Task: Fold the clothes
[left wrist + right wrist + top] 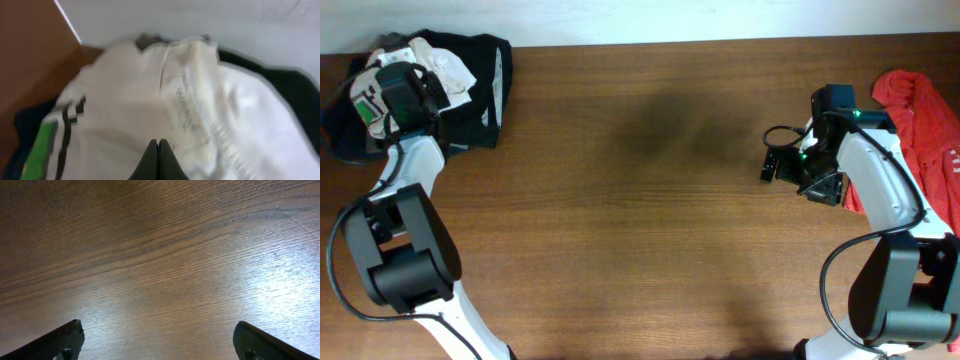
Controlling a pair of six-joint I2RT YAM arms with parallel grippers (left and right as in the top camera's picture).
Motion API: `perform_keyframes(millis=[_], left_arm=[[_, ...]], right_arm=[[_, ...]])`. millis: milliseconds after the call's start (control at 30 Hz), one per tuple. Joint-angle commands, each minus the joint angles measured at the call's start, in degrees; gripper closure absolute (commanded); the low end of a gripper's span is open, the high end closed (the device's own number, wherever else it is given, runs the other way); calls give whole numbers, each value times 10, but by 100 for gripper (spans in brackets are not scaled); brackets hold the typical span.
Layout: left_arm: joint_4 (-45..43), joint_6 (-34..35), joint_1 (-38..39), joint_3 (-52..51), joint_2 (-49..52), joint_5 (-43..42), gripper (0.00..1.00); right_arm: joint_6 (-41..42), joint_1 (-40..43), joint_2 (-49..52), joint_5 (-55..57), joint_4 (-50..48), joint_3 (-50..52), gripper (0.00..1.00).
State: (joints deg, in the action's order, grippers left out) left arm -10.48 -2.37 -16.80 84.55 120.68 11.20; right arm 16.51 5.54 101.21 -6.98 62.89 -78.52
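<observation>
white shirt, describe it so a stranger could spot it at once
Look to the far left corner of the brown wooden table, where a black garment pile lies. The crumpled thin white shirt sits on top, under the left gripper; it is the only white cloth, unlike the red garment opposite.

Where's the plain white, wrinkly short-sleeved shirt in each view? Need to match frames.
Overhead: white shirt at top left, on dark clothes.
Left wrist: it fills most of the picture.
Right wrist: not in it.
Shared landmark: brown wooden table, in all three.
</observation>
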Motion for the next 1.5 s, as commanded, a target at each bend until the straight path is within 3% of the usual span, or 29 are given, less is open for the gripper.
perform_keyframes(millis=[0, 100, 200, 333, 433, 533, 767, 967, 1000, 1033, 1067, 1100, 1133, 1200, 1367, 1467], left_arm=[[87, 2, -17, 7, 35, 81, 99], [180, 2, -20, 7, 35, 76, 99], [201, 1, -8, 7, 11, 77, 99], [39, 2, 49, 8, -117, 74, 99], [-27, 2, 51, 8, -114, 72, 99], [-44, 2, 36, 28, -64, 14, 100], [304, -11, 15, 450, 232, -16, 100], [376, -11, 23, 470, 251, -101, 99], [385, -11, 25, 482, 239, -102, 84], [400, -11, 32, 501, 214, -101, 82], [409, -11, 40, 514, 177, -101, 51], [414, -11, 50, 518, 131, -102, 7], [423, -11, 56, 517, 96, -102, 1], [459, -11, 64, 517, 45, -105, 1], [784, -11, 98, 517, -137, -230, 1], [938, -12, 111, 517, -181, -243, 1]], right_arm=[[2, 0, -6, -3, 0, 0, 1], [2, 0, -6, -3, 0, 0, 1], [2, 0, -6, -3, 0, 0, 1], [2, 0, -6, -3, 0, 0, 1], [2, 0, -6, -3, 0, 0, 1], [2, 0, -6, -3, 0, 0, 1], [2, 0, -6, -3, 0, 0, 1], [2, 0, -6, -3, 0, 0, 1], [2, 0, -6, -3, 0, 0, 1], [2, 0, -6, -3, 0, 0, 1], [2, 0, -6, -3, 0, 0, 1], [2, 0, -6, -3, 0, 0, 1], [2, 0, -6, -3, 0, 0, 1], [2, 0, -6, -3, 0, 0, 1], [2, 0, -6, -3, 0, 0, 1], [2, 0, -6, -3, 0, 0, 1]])
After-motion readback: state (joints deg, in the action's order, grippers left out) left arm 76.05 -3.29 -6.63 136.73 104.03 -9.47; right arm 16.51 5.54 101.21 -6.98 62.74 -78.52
